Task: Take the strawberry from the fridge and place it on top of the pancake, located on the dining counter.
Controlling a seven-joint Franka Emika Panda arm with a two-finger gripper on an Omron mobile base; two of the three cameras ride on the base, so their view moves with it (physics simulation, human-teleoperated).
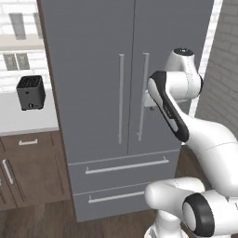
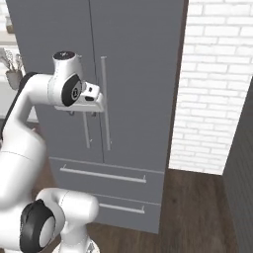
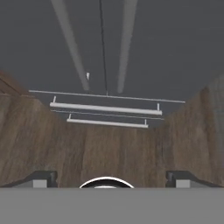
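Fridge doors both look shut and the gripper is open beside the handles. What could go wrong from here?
1. The gripper stands wide open with nothing between its fingertips, short of the fridge; closing now would likely catch air.
2. The two door handles hang close together beside the centre seam, so the fingers might catch the wrong one or both.
3. The drawer handles lie just below; a low reach might snag one.

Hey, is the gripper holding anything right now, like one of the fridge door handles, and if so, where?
Nothing is held. The gripper is open, its fingertips spread wide with only wood floor between them, in front of the closed fridge.
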